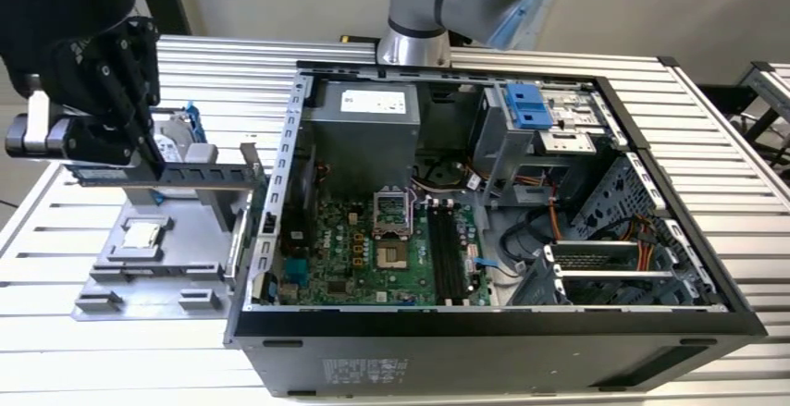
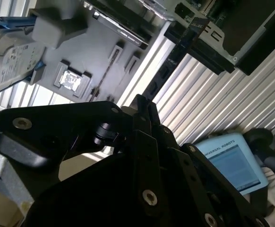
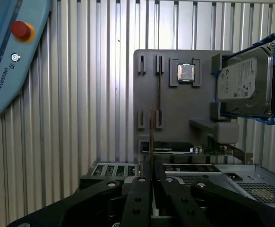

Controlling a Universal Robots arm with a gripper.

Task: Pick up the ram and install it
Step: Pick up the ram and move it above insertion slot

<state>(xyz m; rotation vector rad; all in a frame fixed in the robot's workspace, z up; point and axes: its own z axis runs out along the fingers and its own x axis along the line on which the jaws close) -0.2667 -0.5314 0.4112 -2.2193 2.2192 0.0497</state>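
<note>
Black gripper (image 1: 148, 156) at the exterior view's left is clamped on the ram (image 1: 188, 173) above the grey tray (image 1: 124, 281); we judge pick-up done, installing pending. Rightward, the motherboard slots (image 1: 447, 253) will want square, gentle seating.

Brand lettering on pendant (image 3: 7, 56) beside gripper (image 3: 151, 179), printed label on drive (image 3: 244, 87) ahead of it, white label on power supply (image 1: 358, 133) far off, sticker on case (image 1: 494, 360).
</note>
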